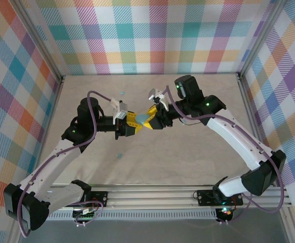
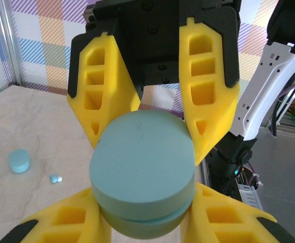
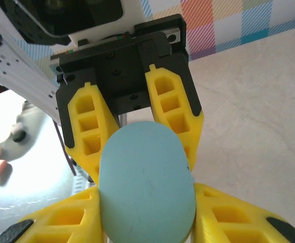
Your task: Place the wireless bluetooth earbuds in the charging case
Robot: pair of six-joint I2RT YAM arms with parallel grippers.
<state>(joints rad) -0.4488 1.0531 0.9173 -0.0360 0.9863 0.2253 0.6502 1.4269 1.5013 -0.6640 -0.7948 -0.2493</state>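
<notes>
A light-blue oval charging case [image 1: 145, 118] hangs above the middle of the table, held from both sides, with its lid closed along a visible seam [image 2: 142, 172]. My left gripper [image 1: 136, 125] is shut on its left half, the yellow fingers [image 2: 61, 223] pressed against its sides. From the opposite side my right gripper [image 1: 153, 122] is shut on the same case [image 3: 146, 182], both fingers [image 3: 223, 212] touching it. One tiny pale-blue earbud [image 2: 55, 178] lies on the table below, apart from both grippers.
A small light-blue round piece [image 2: 19, 161] rests on the table near the earbud. A teal speck [image 1: 119, 155] lies on the beige tabletop in front of the left arm. Checked walls and metal posts [image 1: 61, 81] close in the table on three sides.
</notes>
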